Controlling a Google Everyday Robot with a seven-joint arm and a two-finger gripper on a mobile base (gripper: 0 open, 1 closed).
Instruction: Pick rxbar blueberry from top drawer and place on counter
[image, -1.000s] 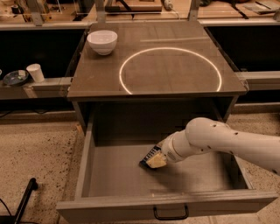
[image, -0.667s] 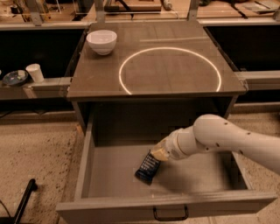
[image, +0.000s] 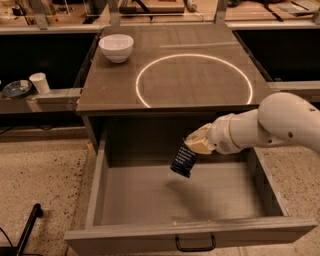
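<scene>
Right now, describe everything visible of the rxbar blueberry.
The rxbar blueberry is a small flat bar in a dark navy wrapper with faint white print. It hangs tilted, upper end pinched in the gripper, lower end free above the open top drawer, touching nothing else; its shadow falls on the drawer floor.

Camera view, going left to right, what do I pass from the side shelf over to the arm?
dark dish → white cup → white bowl → rxbar blueberry, hanging over the open top drawer → end effector, shut on the bar's upper end.
</scene>
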